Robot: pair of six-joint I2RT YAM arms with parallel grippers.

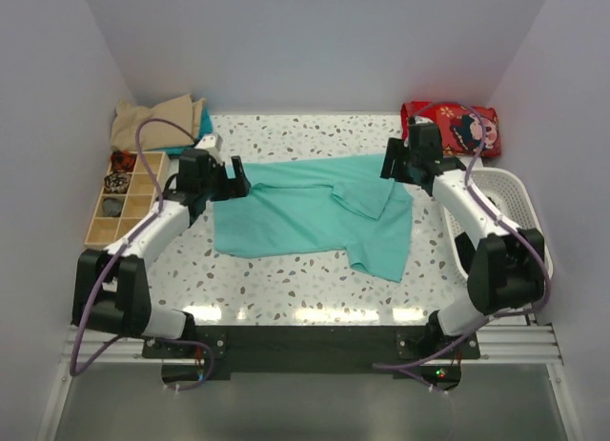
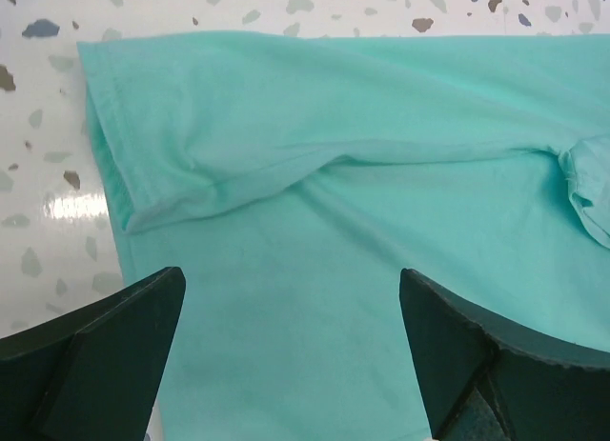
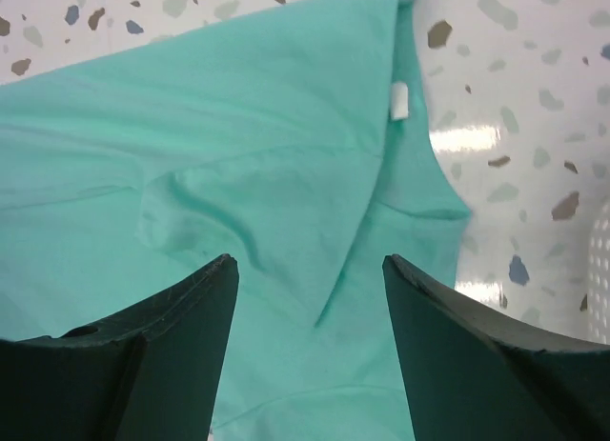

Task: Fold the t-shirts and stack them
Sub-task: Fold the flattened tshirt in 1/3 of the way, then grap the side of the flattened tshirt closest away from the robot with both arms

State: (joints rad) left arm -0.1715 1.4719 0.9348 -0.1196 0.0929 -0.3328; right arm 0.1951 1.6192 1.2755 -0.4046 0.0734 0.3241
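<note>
While pale walls [image 1: 315, 41] close in the speckled counter [image 1: 286, 279], a teal t-shirt [image 1: 305, 217] lies spread across its middle, one flap folded over toward the right. The left arm [image 1: 143, 236] reaches forward and inward, and the left fingers [image 2: 105, 346] stand apart over the tee's hem end, holding nothing. The right arm [image 1: 472, 208] mirrors it (passing above the white basket [image 1: 515, 189]), the right fingers [image 3: 152, 346] likewise apart over the folded flap. A wooden divided tray [image 1: 124, 208] sits at the left edge. A tan shirt [image 1: 157, 122] is bunched in the far-left corner, and a red patterned bag [image 1: 457, 127] lies far right.
</note>
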